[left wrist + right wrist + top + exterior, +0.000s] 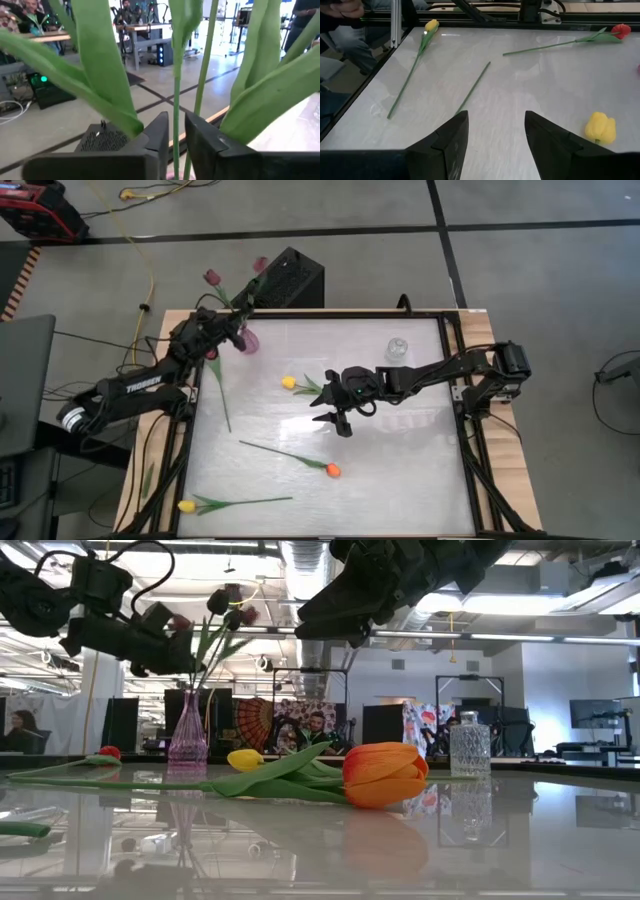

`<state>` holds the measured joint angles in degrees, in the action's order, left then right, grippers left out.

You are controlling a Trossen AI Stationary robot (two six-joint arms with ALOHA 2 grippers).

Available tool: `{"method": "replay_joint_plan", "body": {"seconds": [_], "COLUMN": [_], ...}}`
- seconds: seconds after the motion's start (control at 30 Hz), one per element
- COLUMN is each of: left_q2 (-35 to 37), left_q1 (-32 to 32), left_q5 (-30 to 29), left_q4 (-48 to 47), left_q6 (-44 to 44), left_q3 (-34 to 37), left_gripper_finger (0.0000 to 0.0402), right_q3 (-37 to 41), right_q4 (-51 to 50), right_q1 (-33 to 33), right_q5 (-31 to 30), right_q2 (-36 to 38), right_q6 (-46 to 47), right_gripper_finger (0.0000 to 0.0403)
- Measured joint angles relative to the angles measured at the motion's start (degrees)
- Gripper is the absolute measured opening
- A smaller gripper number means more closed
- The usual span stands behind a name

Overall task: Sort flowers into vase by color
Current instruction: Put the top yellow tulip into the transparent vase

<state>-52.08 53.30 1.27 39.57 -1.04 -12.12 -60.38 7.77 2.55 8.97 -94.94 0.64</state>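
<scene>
Maroon tulips point(213, 277) are standing in the pink vase point(248, 340) at the worktop's point(400, 470) far-left corner, heads leaning out past the edge. High view is showing two heads; low view is showing those heads point(222, 600) above the vase point(187, 735) with stems fanning up out of its neck.

Left gripper point(232, 330) is sitting right at the vase mouth among the stems. Left wrist view is giving the only close look: two thin green stems are running through the narrow gap between the two dark fingers point(160, 140), broad leaves crowding both sides. Gap is slim, and I cannot tell whether the gripper is pinching the stems or loose around them.

Loose flowers lying flat on the worktop: yellow tulip point(289, 382) near the middle, orange-red tulip point(332, 470) further toward the near edge, another yellow tulip point(186, 506) at the near-left edge. Low view is putting the orange-red head point(384, 775) large in the foreground.

Right gripper point(335, 412) is hovering over mid-worktop just beside the middle yellow tulip, jaws spread, holding nothing. Right wrist view is confirming bare surface between the fingers point(449, 142), yellow head point(600, 127) off to one side.

Clear glass vase point(397, 350) is standing empty toward the far right; low view is showing its faceted body point(469, 747).
</scene>
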Motion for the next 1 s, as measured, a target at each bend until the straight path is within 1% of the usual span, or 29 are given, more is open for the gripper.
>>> {"method": "replay_joint_plan", "body": {"seconds": [0.17, 0.3, 0.6, 1.0], "left_q2": [3.25, 5.69, 9.51, 15.48], "left_q1": [0.00, 0.00, 0.02, 0.02], "left_q5": [-0.01, 0.10, 5.14, 6.02], "left_q4": [-4.61, -7.17, -8.66, -6.08], "left_q6": [-0.66, -1.79, -2.80, -2.75], "left_q3": [0.00, 0.00, 0.00, -0.26], "left_gripper_finger": [0.0095, 0.0113, 0.0117, 0.0117], "right_q3": [0.00, 0.00, -0.02, -0.04], "right_q4": [0.00, 0.00, 0.50, 1.38], "right_q1": [0.00, -0.04, -0.54, -3.29], "right_q5": [0.00, 0.00, 0.02, 0.00], "right_q2": [0.00, 0.00, 0.00, 0.00], "right_q6": [-0.05, -0.52, -0.65, -0.61], "right_gripper_finger": [0.0219, 0.0219, 0.0219, 0.0219]}}
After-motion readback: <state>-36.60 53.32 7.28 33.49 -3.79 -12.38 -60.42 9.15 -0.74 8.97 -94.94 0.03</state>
